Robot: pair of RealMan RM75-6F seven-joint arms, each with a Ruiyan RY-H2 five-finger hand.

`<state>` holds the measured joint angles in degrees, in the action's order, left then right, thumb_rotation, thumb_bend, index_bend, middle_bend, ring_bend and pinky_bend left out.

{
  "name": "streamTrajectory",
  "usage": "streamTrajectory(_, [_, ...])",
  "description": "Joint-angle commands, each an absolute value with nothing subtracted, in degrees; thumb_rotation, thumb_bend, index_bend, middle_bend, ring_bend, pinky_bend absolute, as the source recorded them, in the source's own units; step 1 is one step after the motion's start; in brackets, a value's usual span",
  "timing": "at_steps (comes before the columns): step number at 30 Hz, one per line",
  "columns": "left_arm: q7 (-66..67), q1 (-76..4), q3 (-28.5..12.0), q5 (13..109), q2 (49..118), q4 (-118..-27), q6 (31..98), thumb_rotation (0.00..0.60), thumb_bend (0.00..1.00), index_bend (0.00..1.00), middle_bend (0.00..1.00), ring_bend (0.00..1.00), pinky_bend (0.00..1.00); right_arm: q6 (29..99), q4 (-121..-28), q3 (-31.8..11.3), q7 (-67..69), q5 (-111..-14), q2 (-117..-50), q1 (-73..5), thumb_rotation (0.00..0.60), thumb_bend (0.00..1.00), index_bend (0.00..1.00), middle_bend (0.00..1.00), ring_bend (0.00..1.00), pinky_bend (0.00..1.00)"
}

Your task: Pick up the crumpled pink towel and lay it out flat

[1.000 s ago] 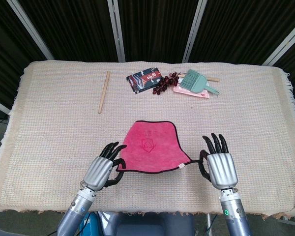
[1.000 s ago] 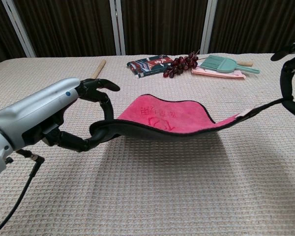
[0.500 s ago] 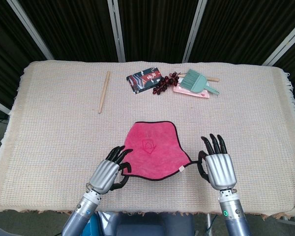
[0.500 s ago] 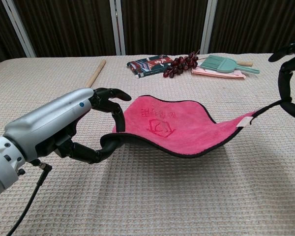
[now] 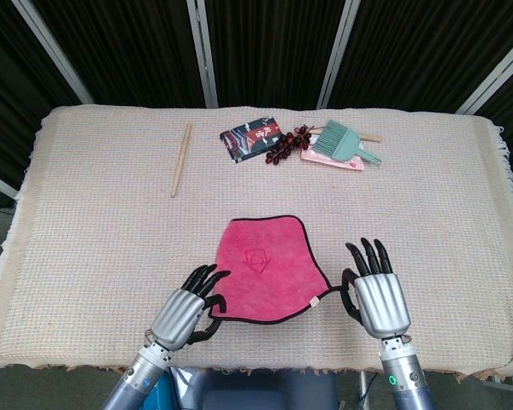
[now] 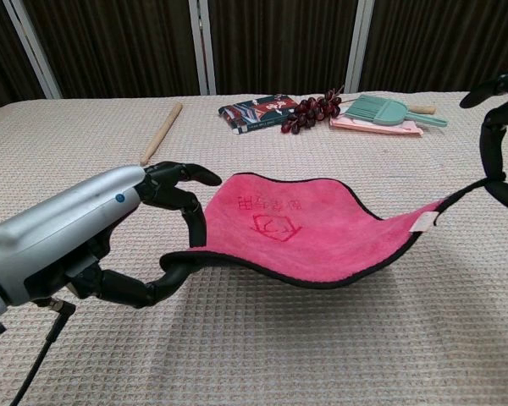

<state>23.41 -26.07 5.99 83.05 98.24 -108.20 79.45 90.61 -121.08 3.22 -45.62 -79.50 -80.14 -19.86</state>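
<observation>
Drawing nearer the frame's bottom edge, left hand point(image 5: 185, 313) and right hand point(image 5: 375, 293) each pinch a near corner of the pink towel point(image 5: 263, 266), which now spreads almost flat.

Table point(image 5: 85, 239) under beige cloth, wooden stick point(image 5: 181, 159), brush point(image 5: 342, 143), possibly grapes point(image 5: 284, 147)

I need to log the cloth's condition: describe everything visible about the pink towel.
The pink towel is a soft, fuzzy-looking cloth with a dark bound edge, a faint stamped emblem with characters near its middle, and a small white tag at one near corner. It is opened out, not crumpled, and hangs stretched between the left robot hand and the right robot hand, each pinching a near corner. In the chest view the near edge sags above the woven table cover, while the far edge seems to rest on it.
</observation>
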Motion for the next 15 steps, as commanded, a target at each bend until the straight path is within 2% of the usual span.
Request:
streamTrajectory(1, [22.8, -25.4, 6.5, 83.4, 97.3, -108.1, 79.7, 0.6, 0.53, 0.6, 0.1, 0.0, 0.0, 90.7, -121.8, 4.8, -46.0, -81.9, -79.7, -18.8, 0.6, 0.56, 0.63, 0.18, 0.02, 0.0])
streamTrajectory(6, [21.1, -24.5, 6.3, 83.8, 95.7, -108.0, 80.0, 0.6, 0.53, 0.6, 0.1, 0.0, 0.0, 90.5, -122.1, 5.2, -46.5, -83.0, -79.5, -17.9, 0.6, 0.56, 0.63, 0.18, 0.02, 0.0])
streamTrajectory(15, [20.3, -24.7, 2.1, 84.1, 90.6, -110.7, 80.5, 0.6, 0.53, 0.6, 0.11, 0.0, 0.0, 89.2, -122.2, 3.4, -47.3, -82.2, -80.3, -17.3, 0.6, 0.56, 0.63, 0.18, 0.02, 0.0])
